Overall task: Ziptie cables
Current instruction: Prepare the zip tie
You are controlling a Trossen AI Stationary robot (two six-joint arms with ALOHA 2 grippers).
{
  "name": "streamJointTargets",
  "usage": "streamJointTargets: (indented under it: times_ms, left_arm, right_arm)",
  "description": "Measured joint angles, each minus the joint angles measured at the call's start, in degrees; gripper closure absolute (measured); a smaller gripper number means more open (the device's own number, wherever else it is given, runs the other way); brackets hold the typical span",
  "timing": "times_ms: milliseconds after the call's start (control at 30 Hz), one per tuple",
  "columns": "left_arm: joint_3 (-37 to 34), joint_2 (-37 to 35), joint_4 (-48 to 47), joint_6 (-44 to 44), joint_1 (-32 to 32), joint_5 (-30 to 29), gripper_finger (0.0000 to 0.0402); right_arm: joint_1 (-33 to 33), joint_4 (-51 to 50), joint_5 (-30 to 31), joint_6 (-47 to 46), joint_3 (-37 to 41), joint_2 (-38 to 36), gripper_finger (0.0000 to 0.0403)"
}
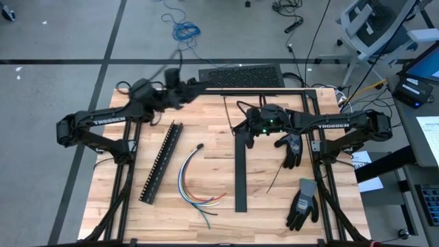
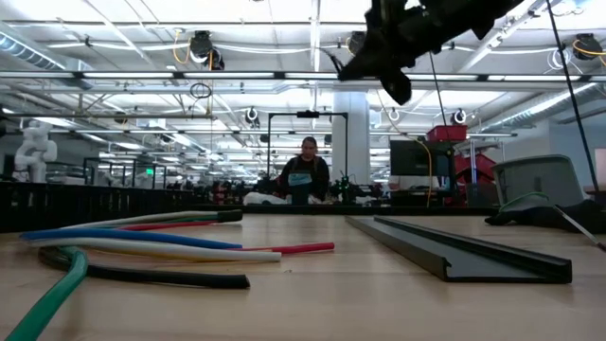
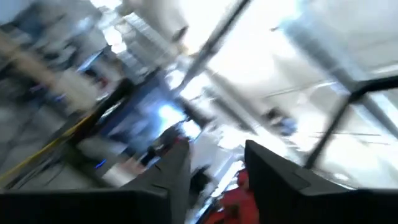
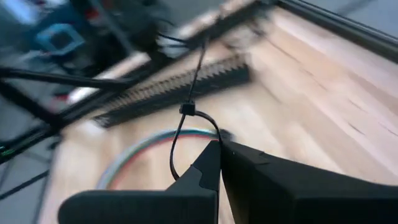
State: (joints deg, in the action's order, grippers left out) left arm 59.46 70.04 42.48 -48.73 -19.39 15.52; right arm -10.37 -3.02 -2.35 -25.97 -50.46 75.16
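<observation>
I see the cables (image 1: 194, 180) lying loose mid-counter (image 1: 267, 206), toward the near edge. My right claw (image 4: 219, 148) is clenched on a looped black zip tie (image 4: 186, 111). My left claw (image 3: 214, 162) is parted, empty, raised over the far-left edge.

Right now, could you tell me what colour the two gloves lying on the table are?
The gloves are grey with black palms and fingers, best seen in the high view.

Left pincer (image 1: 186, 88) blurred overhead.

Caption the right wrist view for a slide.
Right gripper shut on a looped black zip tie above the cables.
</observation>
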Motion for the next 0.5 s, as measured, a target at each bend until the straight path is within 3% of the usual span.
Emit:
streamJointTargets:
  times_ms: [200, 367, 500]
  left_arm:
    - [0.0, -6.6, -1.8, 3.1, -0.6, 11.2, 0.0240]
    - [0.0, -12.6, -18.2, 9.8, -0.3, 10.4, 0.0240]
    - [0.0, -15.7, -36.8, 15.8, 2.6, 2.3, 0.0240]
  right_arm:
    - [-0.7, -12.5, 2.4, 0.0, 0.0, 0.0, 0.0403]
    - [-0.8, -12.7, 2.0, 1.5, 0.0, 2.1, 0.0403]
    - [-0.8, -9.3, -1.2, 1.6, 0.0, 7.3, 0.0403]
